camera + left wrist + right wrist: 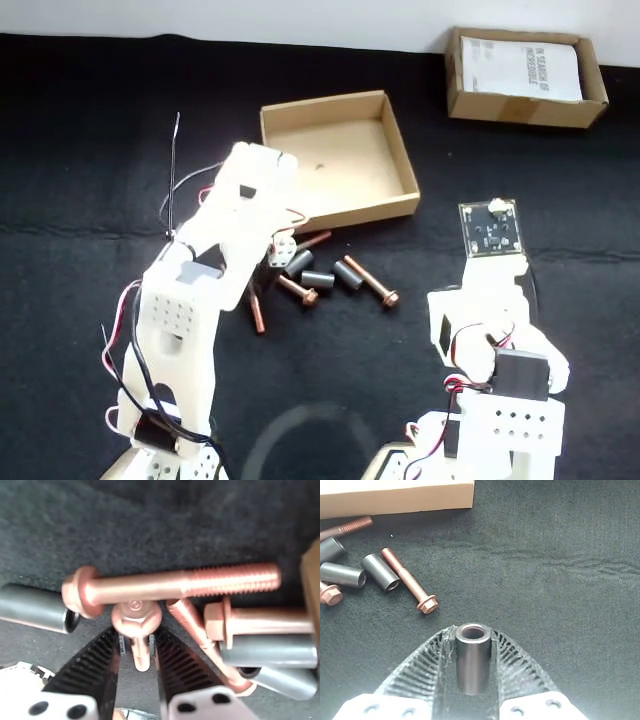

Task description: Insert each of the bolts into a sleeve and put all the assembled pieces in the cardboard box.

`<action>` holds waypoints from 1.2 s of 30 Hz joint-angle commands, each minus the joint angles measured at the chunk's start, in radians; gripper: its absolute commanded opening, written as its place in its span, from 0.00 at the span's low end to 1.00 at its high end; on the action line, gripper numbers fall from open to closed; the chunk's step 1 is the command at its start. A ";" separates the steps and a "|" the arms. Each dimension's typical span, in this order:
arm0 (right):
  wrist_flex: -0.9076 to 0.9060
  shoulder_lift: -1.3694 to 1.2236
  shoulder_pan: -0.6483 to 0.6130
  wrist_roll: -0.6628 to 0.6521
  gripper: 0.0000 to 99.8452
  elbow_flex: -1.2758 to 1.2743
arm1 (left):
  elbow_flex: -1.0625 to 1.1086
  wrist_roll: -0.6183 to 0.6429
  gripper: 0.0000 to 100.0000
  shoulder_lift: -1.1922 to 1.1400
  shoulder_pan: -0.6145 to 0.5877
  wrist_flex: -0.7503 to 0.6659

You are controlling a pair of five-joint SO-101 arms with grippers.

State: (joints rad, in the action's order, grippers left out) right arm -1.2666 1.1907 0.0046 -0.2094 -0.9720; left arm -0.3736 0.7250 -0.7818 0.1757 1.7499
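Bolts [370, 281] 4, one in left fingers [95, 665] | sleeves [318, 278] 4, one in right fingers [517, 667]

Black table [80, 150]: loose bolts [370, 281], sleeves [318, 278], open cardboard box [340, 160], second box [525, 75].

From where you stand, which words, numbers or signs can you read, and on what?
White sheet in the far cardboard box: printed lines, too small and blurred to read.
Hex head of a bolt in the left wrist view: raised marks, too blurred to read.
Nothing else carries text.

Robotics lab bench — black cloth [80, 150] under 2 wired arms [190, 300].
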 commanded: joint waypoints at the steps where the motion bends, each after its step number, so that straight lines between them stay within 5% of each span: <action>1: 0.018 0.019 -0.001 -0.009 0.01 0.002 | -0.012 -0.025 0.01 0.024 0.033 0.005; 9: 0.226 0.019 -0.019 -0.011 0.01 -0.105 | 0.001 -0.160 0.01 0.326 0.107 0.002; 27: 0.483 0.025 -0.343 -0.002 0.01 -0.326 | 0.119 -0.393 0.01 0.825 0.110 -0.015; 36: 0.816 0.025 -0.427 0.173 0.01 -0.452 | 0.564 -0.459 0.01 1.265 0.108 -0.364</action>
State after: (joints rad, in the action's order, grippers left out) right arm -0.5424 1.1922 -0.4005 -0.0575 -1.4200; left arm 0.0483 0.2785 0.3061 0.2739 1.5182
